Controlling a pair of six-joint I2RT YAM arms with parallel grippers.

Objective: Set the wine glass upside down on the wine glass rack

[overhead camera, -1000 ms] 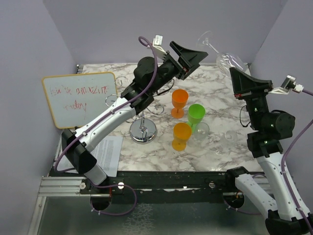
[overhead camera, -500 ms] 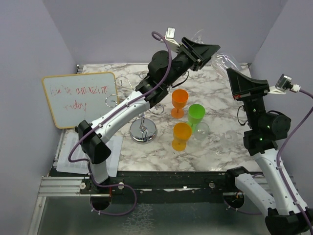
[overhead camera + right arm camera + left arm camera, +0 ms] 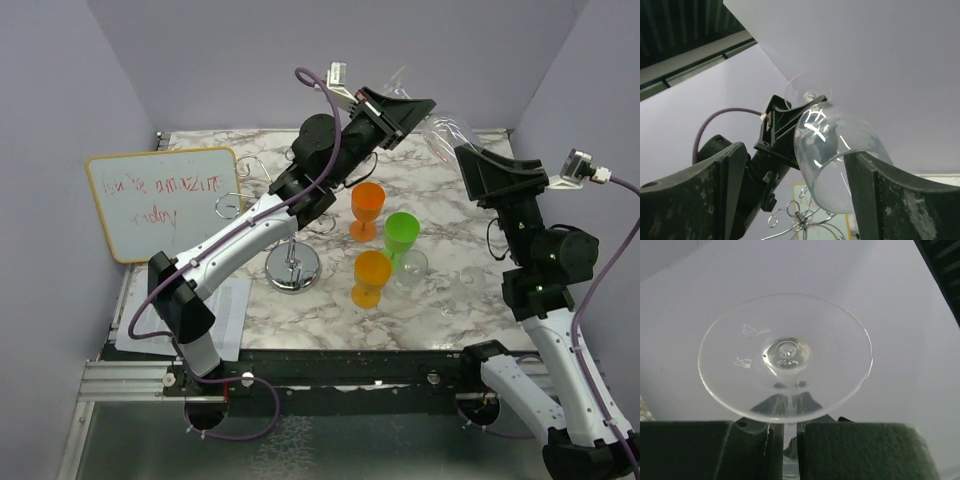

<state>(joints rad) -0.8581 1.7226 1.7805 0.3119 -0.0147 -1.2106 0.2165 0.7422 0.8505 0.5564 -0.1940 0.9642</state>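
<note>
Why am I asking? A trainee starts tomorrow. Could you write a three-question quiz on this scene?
1. True or false: the left gripper is shut on the stem of the wine glass.
2. The right gripper is: A, open around the glass's bowl; B, shut on its foot; C, out of view.
3. Short answer: is the glass on the wine glass rack yet?

Key: 1 true. 2 A. 3 No, it is held in the air.
</note>
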